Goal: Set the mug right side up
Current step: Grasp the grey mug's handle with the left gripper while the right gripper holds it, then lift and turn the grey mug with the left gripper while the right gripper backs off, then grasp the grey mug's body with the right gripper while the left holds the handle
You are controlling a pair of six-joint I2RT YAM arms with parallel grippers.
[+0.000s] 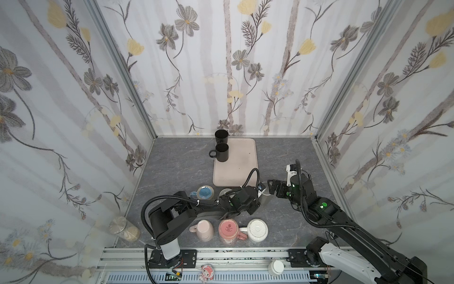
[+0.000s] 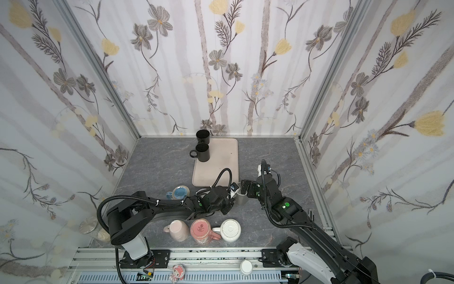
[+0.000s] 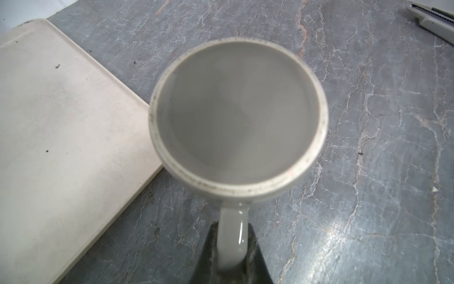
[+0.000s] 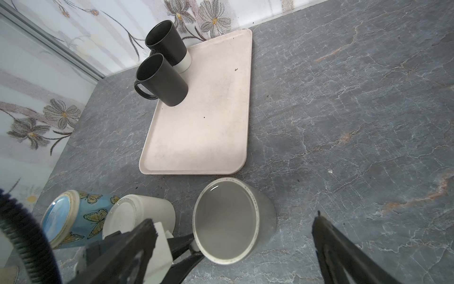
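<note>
Where the dark grey, white-veined stone-look tabletop (image 1: 172, 172) lies nearest me, three pink and white ceramic mugs (image 1: 228, 231) sit in a row. Just beyond, my left gripper (image 3: 232, 248) pinches the glossy handle (image 3: 233, 216) of the pale grey round mug (image 3: 235, 118), which stands at mid-table, its speckled matte ring and shallow recess facing up. My right gripper (image 4: 233, 228) hangs spread wide beside it. Farther off lies a smooth beige rounded tray (image 1: 240, 169); floral-papered walls (image 1: 221, 73) close the room.

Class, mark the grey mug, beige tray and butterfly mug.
grey mug (image 4: 226, 221): right wrist view, top face.
beige tray (image 4: 208, 123): right wrist view, bare middle.
butterfly mug (image 4: 95, 216): right wrist view, side wall.
</note>
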